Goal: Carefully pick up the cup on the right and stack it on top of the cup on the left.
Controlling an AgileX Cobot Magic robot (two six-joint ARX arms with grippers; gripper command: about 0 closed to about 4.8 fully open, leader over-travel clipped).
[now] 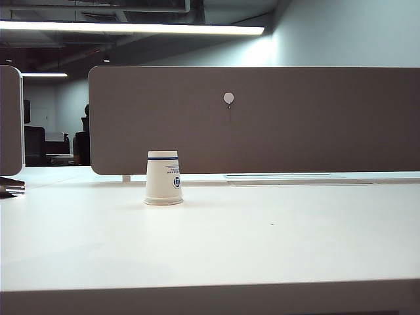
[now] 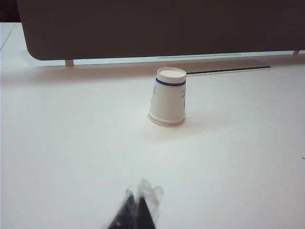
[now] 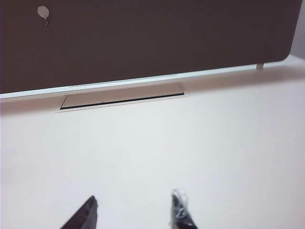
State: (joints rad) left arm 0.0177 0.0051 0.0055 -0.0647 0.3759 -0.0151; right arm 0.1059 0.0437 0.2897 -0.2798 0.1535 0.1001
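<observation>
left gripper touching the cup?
Apart. The left wrist view shows bare table between the left gripper at the frame's edge and the upside-down cup. The right gripper holds nothing.

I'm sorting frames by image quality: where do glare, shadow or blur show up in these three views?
Exterior view: the ceiling light strip glares and the white table looks washed out. Left wrist view: the cup is sharp, the left gripper blurred. Right wrist view: soft, the right gripper open.

The cup [image 1: 163,178] stands upside down on the table [image 1: 275,243], before the partition [image 1: 295,118].
</observation>
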